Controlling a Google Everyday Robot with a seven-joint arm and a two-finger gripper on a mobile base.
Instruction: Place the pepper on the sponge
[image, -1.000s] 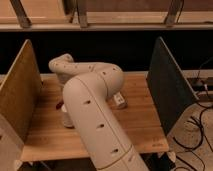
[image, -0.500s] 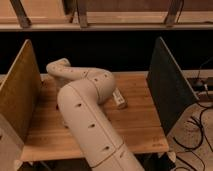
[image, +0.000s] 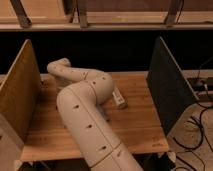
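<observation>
My white arm (image: 82, 107) rises from the bottom edge, bends over the middle of the wooden table (image: 135, 125) and folds back toward the far left. Its last visible link (image: 62, 70) ends near the left panel. The gripper is hidden behind the arm's own bulk, so I see no part of it. Neither the pepper nor the sponge shows; the arm covers the middle and left of the table where they could lie.
A whitish box-shaped item (image: 119, 97) lies just right of the arm's elbow. A tan panel (image: 20, 95) walls the table's left side and a dark grey panel (image: 167, 85) its right. Cables (image: 197, 130) trail on the floor at right.
The arm's upper links have edged slightly left and lower. A reddish thing that showed at the arm's left one second ago is now covered.
</observation>
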